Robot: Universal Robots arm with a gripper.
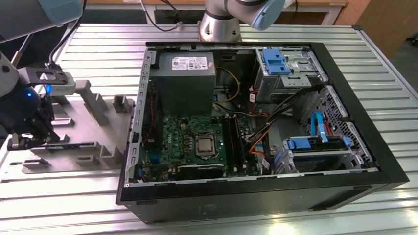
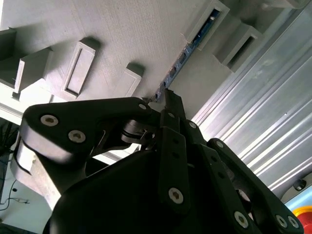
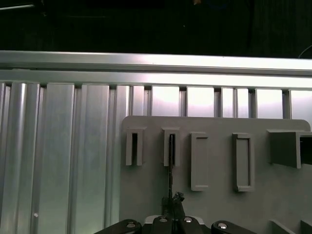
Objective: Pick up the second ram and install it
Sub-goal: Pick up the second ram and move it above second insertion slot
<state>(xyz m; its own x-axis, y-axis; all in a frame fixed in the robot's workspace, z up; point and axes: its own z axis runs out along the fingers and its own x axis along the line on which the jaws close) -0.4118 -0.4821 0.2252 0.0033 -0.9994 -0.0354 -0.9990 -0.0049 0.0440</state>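
The second ram [image 2: 187, 46] is a thin blue-green board standing on edge in the grey fixture plate [image 2: 122, 29], its far end in a slotted block. In the first wrist view the second ram [image 3: 171, 161] shows as a thin dark line running from a slot block toward the fingers. My gripper [image 2: 165, 97] is down at the ram's near end, its black fingertips [image 3: 173, 199] pinched together on the board's edge. In the exterior view the gripper [image 1: 29, 139] sits low over the fixture plate [image 1: 85, 122], at that view's left, well away from the open computer case [image 1: 261, 122].
The motherboard [image 1: 196, 142] lies in the case with long black memory slots [image 1: 232, 142] beside the processor. Cables, blue drive brackets and a grey power supply [image 1: 186, 63] crowd the case. Several grey blocks rise from the fixture plate. A ribbed metal table [image 1: 385, 73] is underneath.
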